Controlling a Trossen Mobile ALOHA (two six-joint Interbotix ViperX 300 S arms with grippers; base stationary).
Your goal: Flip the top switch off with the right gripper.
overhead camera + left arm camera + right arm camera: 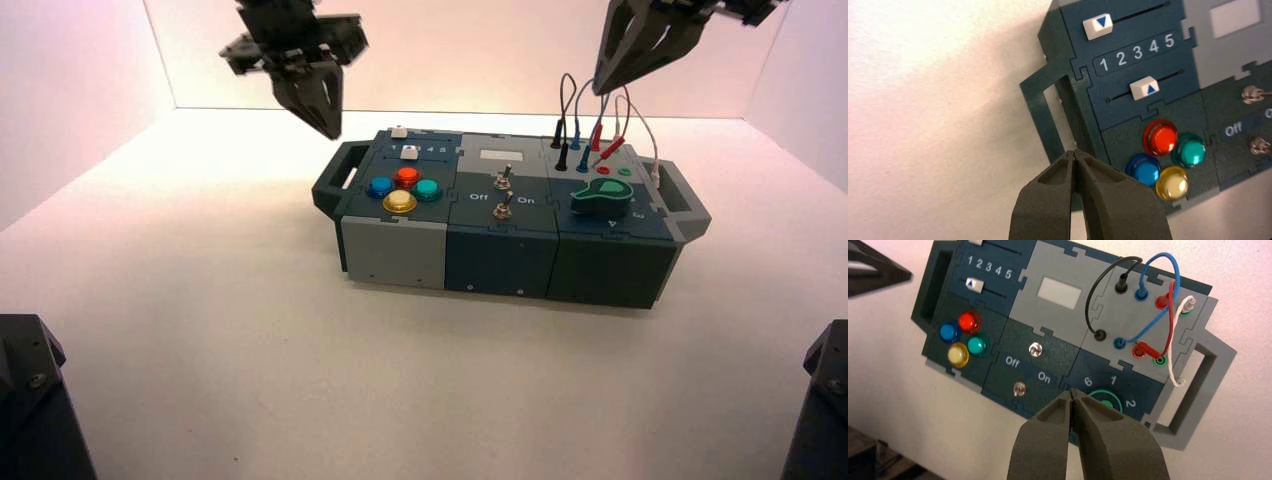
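- Right gripper (1072, 392) hovering shut, lower centre of the right wrist view.
- Top switch (1035, 349) sitting centre-left there.
- Risk: wide tips overshooting, bumping green knob (1107, 403).
- Left gripper (333, 135) moving upper left, high view.

a pale, smooth tabletop (230, 350) carries the dark blue and grey box (500, 262).

Btns (968, 322), sliders (975, 285), knob (1106, 403), wires (1172, 315)
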